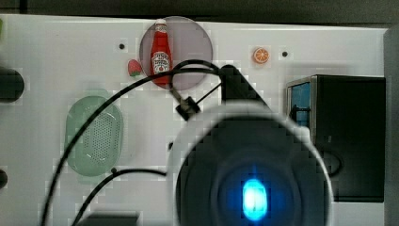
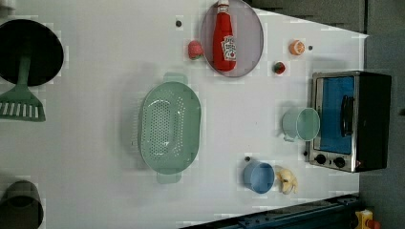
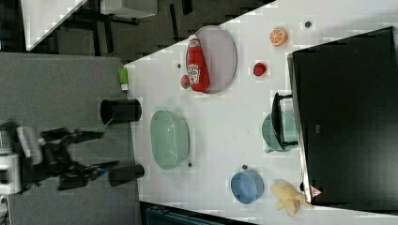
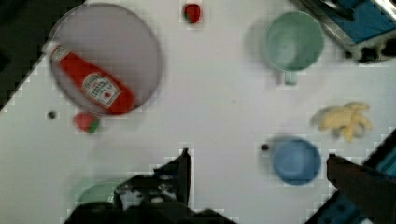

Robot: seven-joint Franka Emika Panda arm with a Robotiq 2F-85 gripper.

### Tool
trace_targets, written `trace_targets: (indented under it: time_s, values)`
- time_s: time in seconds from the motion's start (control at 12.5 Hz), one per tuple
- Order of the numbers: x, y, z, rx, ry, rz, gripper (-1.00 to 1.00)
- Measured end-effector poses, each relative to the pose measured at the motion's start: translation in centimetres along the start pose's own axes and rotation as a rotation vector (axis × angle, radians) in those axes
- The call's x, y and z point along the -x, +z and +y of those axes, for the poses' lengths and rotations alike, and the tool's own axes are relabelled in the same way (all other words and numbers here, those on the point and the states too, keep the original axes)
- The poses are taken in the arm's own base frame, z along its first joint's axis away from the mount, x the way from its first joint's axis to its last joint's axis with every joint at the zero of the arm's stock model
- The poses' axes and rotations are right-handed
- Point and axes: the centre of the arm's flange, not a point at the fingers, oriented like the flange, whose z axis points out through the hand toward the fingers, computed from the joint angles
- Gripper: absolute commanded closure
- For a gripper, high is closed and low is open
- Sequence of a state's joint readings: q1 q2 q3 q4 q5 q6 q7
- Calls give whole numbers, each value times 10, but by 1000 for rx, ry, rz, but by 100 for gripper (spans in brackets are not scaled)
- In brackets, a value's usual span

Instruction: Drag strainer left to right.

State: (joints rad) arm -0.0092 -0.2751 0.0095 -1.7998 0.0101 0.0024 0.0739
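Observation:
The strainer (image 2: pixel 169 128) is a pale mint-green oval colander with rows of small holes. It rests flat on the white table, left of centre in the left view and at the top view's left (image 1: pixel 94 136). In the right view the strainer (image 3: pixel 169 139) lies near the table's left edge. My gripper (image 4: pixel 261 163) is open wide and hangs high above the table with nothing between its fingers. A sliver of the strainer (image 4: pixel 95 193) peeks out beside the gripper's body. In the right view my gripper (image 3: pixel 108 150) appears left of the strainer, apart from it.
A grey-purple plate (image 2: pixel 248 33) carries a ketchup bottle (image 2: pixel 224 40), with a strawberry (image 2: pixel 195 49) beside it. A green mug (image 2: pixel 301 124), blue cup (image 2: pixel 258 176) and banana (image 2: pixel 286 180) sit by the toaster oven (image 2: pixel 348 121). A spatula (image 2: pixel 21 107) lies at the left view's left.

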Motion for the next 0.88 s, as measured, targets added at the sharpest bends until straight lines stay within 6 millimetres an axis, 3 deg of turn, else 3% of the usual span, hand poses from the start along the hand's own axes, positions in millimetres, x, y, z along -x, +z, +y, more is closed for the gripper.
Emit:
trace_targets:
  time_s: [0.16,0.32,0.56,0.88]
  values:
    - [24,-18,-25,-25,-43,48,-100]
    - [65,-3,-65,-10,-65,46,-100]
    - [145,62,-130,66,-25,-5,-100]
    - [229,154,-182,90,186,-51,-100]
